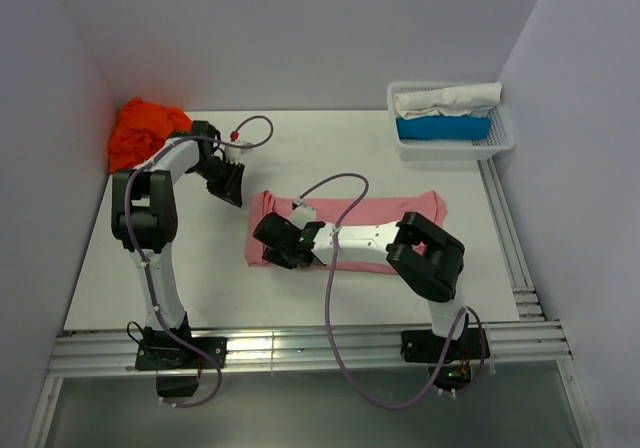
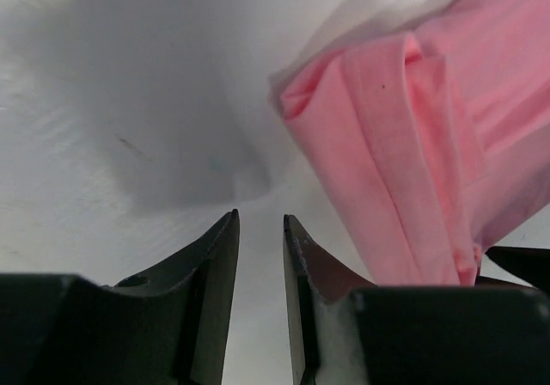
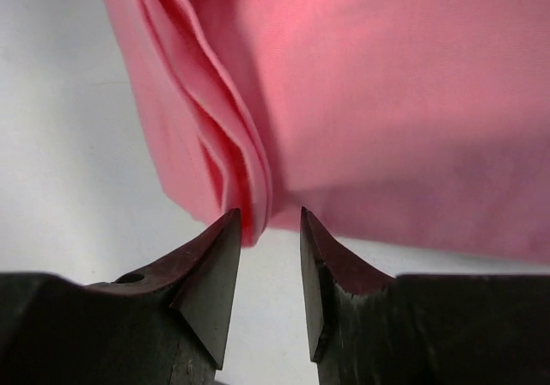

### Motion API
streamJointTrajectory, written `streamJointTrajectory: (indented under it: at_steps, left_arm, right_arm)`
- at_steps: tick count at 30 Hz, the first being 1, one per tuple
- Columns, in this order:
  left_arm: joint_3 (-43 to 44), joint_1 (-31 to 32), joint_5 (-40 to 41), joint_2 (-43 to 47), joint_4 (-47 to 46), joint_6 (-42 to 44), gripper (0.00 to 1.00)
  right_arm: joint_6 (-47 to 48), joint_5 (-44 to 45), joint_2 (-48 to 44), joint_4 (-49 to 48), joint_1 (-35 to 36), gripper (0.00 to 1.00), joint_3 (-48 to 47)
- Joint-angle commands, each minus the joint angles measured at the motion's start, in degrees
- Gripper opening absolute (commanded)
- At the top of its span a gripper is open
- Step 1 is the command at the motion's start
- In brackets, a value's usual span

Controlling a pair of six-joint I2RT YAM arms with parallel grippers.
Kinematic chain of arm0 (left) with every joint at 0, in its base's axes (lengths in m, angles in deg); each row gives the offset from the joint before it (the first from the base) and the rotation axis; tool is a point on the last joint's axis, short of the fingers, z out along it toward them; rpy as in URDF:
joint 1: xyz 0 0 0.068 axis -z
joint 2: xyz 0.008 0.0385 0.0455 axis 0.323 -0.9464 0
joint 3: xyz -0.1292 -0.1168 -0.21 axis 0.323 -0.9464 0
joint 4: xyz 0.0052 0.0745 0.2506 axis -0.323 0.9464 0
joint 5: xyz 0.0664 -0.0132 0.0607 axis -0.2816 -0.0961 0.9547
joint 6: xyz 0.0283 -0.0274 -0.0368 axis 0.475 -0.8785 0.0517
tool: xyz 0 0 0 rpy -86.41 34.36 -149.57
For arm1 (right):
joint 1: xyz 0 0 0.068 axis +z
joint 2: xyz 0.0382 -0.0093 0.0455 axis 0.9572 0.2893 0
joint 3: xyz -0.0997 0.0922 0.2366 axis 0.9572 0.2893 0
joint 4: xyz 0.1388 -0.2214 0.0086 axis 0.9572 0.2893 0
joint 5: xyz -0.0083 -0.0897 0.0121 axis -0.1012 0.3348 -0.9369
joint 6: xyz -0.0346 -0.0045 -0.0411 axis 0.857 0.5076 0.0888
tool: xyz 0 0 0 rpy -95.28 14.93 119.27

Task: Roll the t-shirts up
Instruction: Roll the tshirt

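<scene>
Pink shirt point(image 1: 400, 213): flat, bench point(image 1: 200, 278) centre.
Orange shirt point(image 1: 145, 128): heaped, 10 o'clock.
Left claw point(image 2: 260, 217): parted, empty.
Right claw point(image 3: 270, 211): parted, empty.

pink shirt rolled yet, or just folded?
Folded, not rolled: pink t-shirt lies flat as a long strip, layered folds at its end.

The left arm point(image 1: 150, 208) rises from its base at the near left, bends at the elbow and reaches towards the far side. The left gripper point(image 1: 228, 190) point(image 2: 260, 222) points down, its jaws a narrow gap apart and gripping nothing. The right arm point(image 1: 425, 258) folds over its base at the near right, and its forearm stretches left, low and nearly level. The right gripper point(image 1: 272, 245) point(image 3: 269, 217) has its jaws slightly parted, with nothing clamped between them.
</scene>
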Motion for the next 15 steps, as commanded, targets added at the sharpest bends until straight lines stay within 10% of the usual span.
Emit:
streamJointTrajectory:
  at_steps: [1,15]
  left_arm:
    - [-2.99,0.78,-3.57,4.3,-2.46,1.89,0.33]
    - [-5.8,0.61,-11.75,2.19,-4.32,0.75,0.44]
  right_arm:
    - [-0.37,3.92,-6.29,0.17,-0.4,0.41,0.31]
    - [7.98,3.93,5.38,10.01,-1.45,0.47,-17.16]
